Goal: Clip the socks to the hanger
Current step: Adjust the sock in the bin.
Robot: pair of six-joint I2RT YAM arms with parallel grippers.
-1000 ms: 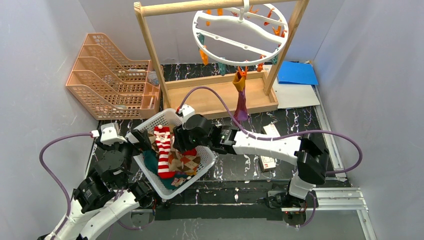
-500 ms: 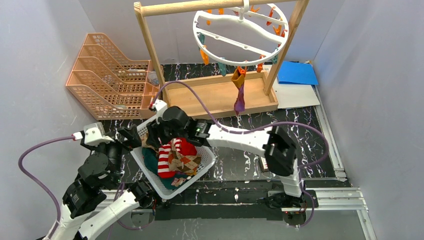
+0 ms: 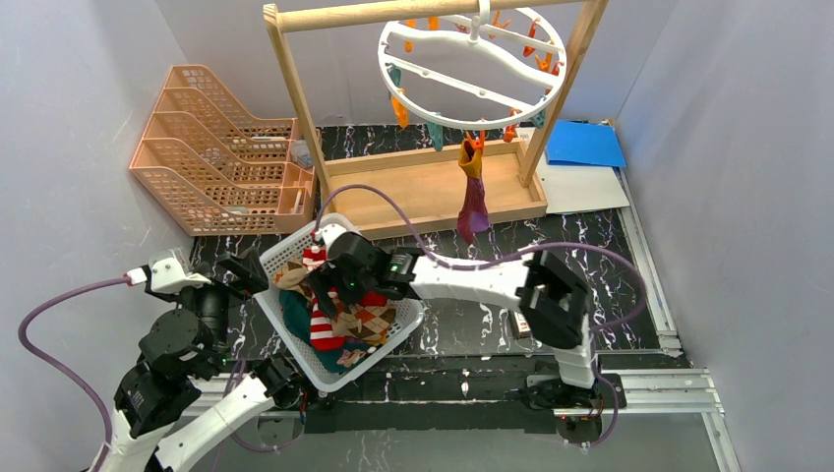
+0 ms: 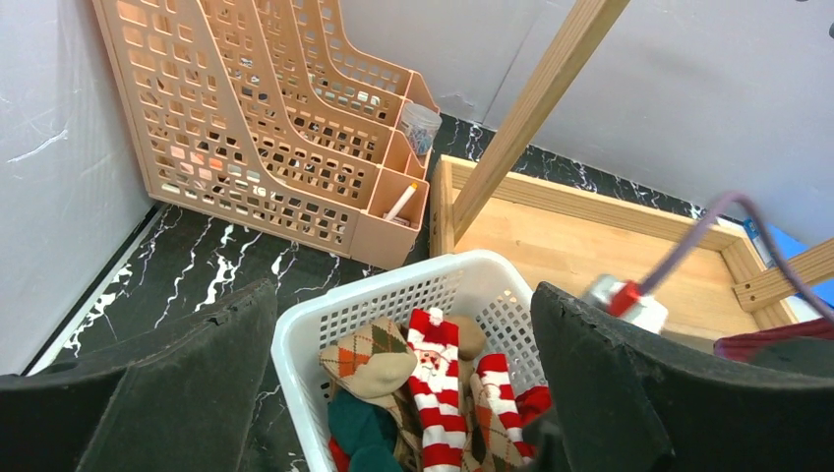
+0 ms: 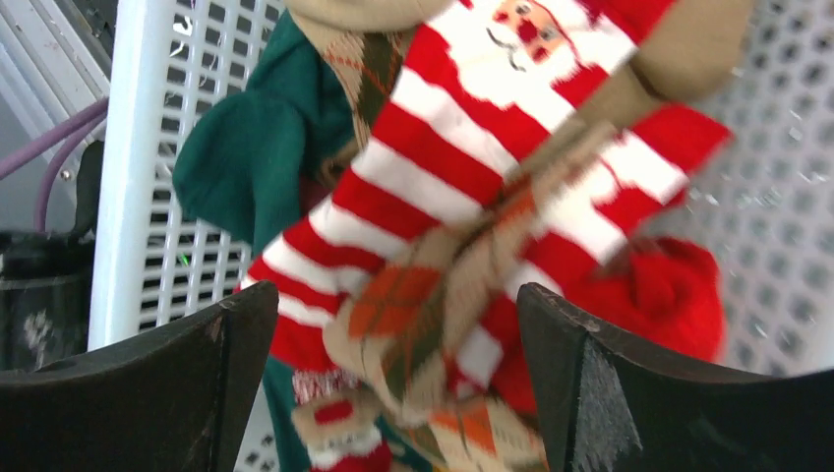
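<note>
The right end effector [image 5: 391, 295] is hanging open over the basket [image 5: 128, 147] — it should be pinching just the striped sock [image 5: 443, 147].

Arms: two, left arm [image 3: 182, 339] and right arm [image 3: 472, 280], both near.

Wooden rack [image 3: 299, 108]: one, far side.

Hanger [image 3: 445, 40]: one, on the rack. Its orange and teal clips overlap, so no firm count.

Hung sock [image 3: 473, 197]: one, maroon with an orange cuff.

Basket [image 4: 393, 295]: one, near left.

Tangled inside:
- teal sock [image 4: 359, 433]: one
- argyle sock [image 4: 369, 359]: one plainly showing
- striped socks [image 4: 435, 388]: two red-and-white lengths; the full total is hidden in the pile

Peach organiser [image 3: 211, 147]: one, far left, with four slanted tiers. Small jar [image 4: 420, 123] in it: one.

Blue sheet [image 3: 585, 143]: one, far right.

White sheet [image 3: 580, 187]: one, beside it.
</note>
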